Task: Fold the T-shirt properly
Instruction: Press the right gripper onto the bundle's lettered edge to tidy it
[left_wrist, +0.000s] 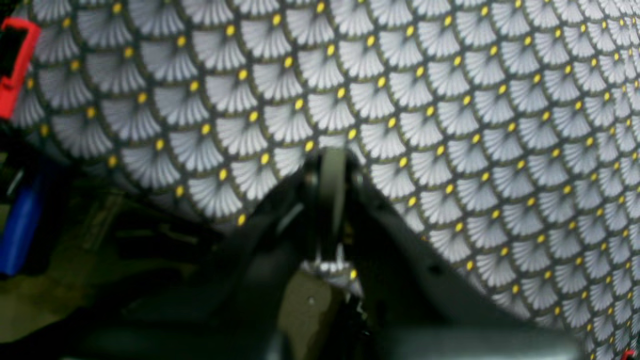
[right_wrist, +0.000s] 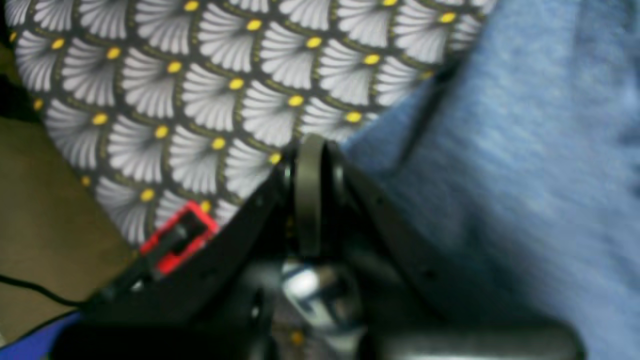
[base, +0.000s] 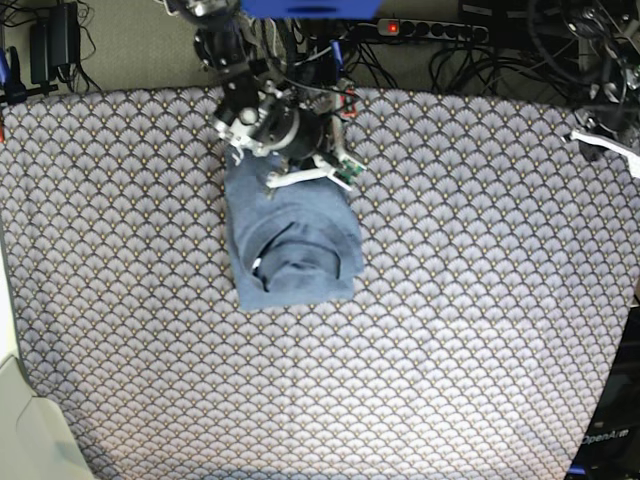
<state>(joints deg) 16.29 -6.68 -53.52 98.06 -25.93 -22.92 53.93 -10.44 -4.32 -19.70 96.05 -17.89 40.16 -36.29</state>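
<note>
The slate-blue T-shirt (base: 295, 240) lies folded into a compact bundle on the scallop-patterned table covering (base: 450, 300), left of centre at the back. It fills the right side of the right wrist view (right_wrist: 525, 175). My right gripper (right_wrist: 310, 150) is shut, its tip at the shirt's edge where it meets the covering; no cloth shows between the jaws. In the base view it (base: 285, 165) hangs over the shirt's far edge. My left gripper (left_wrist: 332, 160) is shut and empty above bare covering, far from the shirt; its arm (base: 600, 90) is at the back right.
A red clamp (left_wrist: 15, 65) grips the table edge and another shows in the right wrist view (right_wrist: 177, 237). Cables and a power strip (base: 430, 30) lie behind the table. The table's rounded edge (right_wrist: 100, 210) drops to the floor.
</note>
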